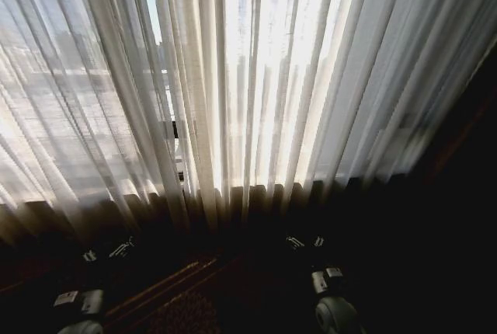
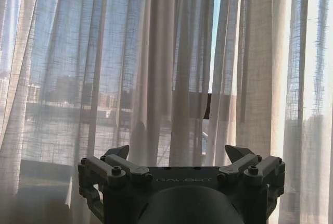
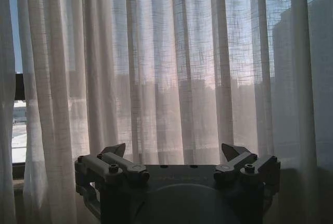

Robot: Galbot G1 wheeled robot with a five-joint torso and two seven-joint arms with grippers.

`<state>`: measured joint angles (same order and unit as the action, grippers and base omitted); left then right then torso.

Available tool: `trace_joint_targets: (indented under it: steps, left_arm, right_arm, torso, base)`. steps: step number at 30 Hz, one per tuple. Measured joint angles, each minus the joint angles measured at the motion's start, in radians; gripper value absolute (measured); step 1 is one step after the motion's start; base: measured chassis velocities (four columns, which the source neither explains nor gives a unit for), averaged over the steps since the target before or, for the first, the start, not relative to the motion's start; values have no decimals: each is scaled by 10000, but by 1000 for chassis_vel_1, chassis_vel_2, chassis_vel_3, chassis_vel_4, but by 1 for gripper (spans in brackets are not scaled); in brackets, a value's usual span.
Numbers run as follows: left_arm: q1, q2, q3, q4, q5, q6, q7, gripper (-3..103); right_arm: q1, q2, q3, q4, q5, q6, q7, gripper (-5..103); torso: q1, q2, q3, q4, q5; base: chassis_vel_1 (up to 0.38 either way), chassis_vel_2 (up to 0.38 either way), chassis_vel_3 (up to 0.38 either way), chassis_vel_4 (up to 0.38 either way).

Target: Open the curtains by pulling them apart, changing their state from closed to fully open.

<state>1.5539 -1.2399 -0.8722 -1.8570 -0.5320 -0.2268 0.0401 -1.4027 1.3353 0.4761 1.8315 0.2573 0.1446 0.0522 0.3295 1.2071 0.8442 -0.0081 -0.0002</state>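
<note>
The sheer white curtains hang pleated across the whole window. The left panel (image 1: 70, 101) and the right panel (image 1: 311, 78) meet near the middle, leaving a narrow slit (image 1: 155, 8) where sky shows. My left gripper (image 1: 106, 252) is low in front of the left panel, and in the left wrist view this gripper (image 2: 177, 153) is open and short of the fabric (image 2: 104, 67), with nothing between its fingers. My right gripper (image 1: 307, 241) is low before the right panel. In the right wrist view it (image 3: 173, 151) is open too, facing the cloth (image 3: 171, 62) without touching it.
Patterned carpet (image 1: 178, 303) lies dark between the arms. A dark shape (image 1: 470, 163) runs down the right edge beside the curtains. Through the slit, a dark window frame bar (image 2: 207, 107) and buildings outside are visible.
</note>
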Motion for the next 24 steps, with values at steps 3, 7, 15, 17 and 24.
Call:
trace_joint_targets:
  steps: [3,7,15,17,24]
  left_arm:
    - [0,0,0,0,0,0,0,100]
    - [0,0,0,0,0,0,0,100]
    - [1,0,0,0,0,0,0,100]
    - [0,0,0,0,0,0,1,100]
    - [0,0,0,0,0,0,1,100]
  right_arm:
    - [0,-15,17,-69,-20,40,-99,100]
    - [-4,-52,31,-108,-32,63,-153,100]
    - [13,-68,18,-135,-47,65,-169,100]
    - [14,-65,3,-144,-60,66,-184,100]
    - [14,-65,-8,-163,-78,119,-274,100]
  torso:
    - [-1,0,0,0,0]
    - [-2,0,0,1,0]
    - [-1,0,0,0,-1]
    - [-2,0,0,0,0]
    - [-3,1,-1,0,-1]
  base:
    - [0,0,0,0]
    - [0,0,0,0]
    - [-83,78,74,-59]
    - [-140,139,114,-146]
    - [-201,238,190,-218]
